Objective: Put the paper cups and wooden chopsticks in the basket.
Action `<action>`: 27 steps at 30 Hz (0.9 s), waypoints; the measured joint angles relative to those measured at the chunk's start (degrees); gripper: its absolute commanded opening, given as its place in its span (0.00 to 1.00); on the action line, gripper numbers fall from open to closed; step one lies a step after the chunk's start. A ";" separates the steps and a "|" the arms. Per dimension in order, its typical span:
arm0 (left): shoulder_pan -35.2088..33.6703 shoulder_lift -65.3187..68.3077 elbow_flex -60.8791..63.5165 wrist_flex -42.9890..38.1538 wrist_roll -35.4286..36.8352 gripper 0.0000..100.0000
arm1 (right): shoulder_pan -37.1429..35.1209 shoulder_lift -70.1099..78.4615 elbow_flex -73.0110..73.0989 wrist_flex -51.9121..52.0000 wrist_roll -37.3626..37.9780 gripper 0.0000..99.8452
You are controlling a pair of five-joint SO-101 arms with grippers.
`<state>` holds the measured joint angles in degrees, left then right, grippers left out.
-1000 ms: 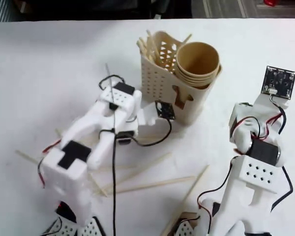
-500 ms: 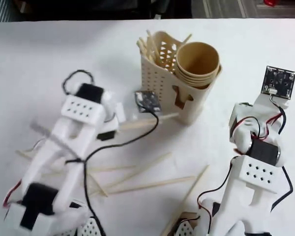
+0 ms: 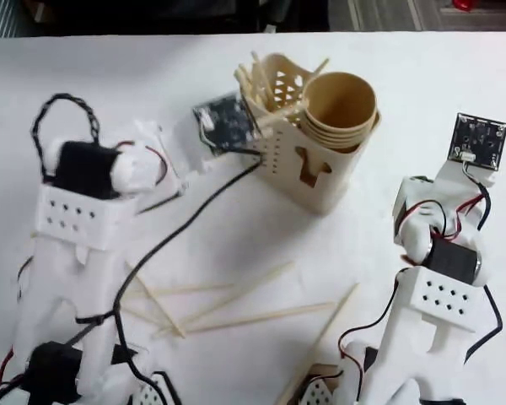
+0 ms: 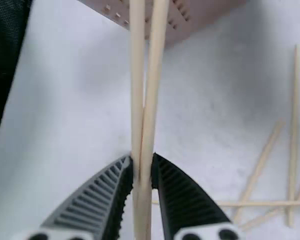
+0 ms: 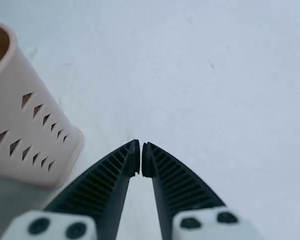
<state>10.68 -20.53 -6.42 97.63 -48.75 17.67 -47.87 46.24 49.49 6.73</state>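
Flat white tabletop [image 3: 93, 76] fills most of the high view. Dark background strip [image 3: 152, 15] beyond its far edge; small red object [image 3: 465, 4] at the corner.

A white table [image 3: 76, 76] lies under soft, even light. Past its far edge, from 10 to 12 o'clock, runs a dark strip [image 3: 152, 15] (details unclear). Grey floor [image 3: 396, 13] shows at 1 o'clock.

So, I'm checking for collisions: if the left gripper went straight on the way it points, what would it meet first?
Probably the basket: the left gripper, shut on two chopsticks, aims at its wall, and the stick tips would get there first. Depth is unclear.
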 measured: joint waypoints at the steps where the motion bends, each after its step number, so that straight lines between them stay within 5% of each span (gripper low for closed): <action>1: 0.18 0.00 -1.76 0.00 1.32 0.02 | 0.00 0.00 0.00 0.00 0.00 0.03; 10: 7.56 0.00 -10.64 -7.74 12.57 0.02 | 0.00 0.00 0.70 0.00 0.00 0.03; 27: 10.81 4.66 -10.73 -40.44 29.01 0.02 | 0.00 0.00 1.23 -0.97 0.00 0.03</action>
<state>21.49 -15.87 -17.14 57.19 -19.74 17.67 -47.87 47.47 48.53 6.73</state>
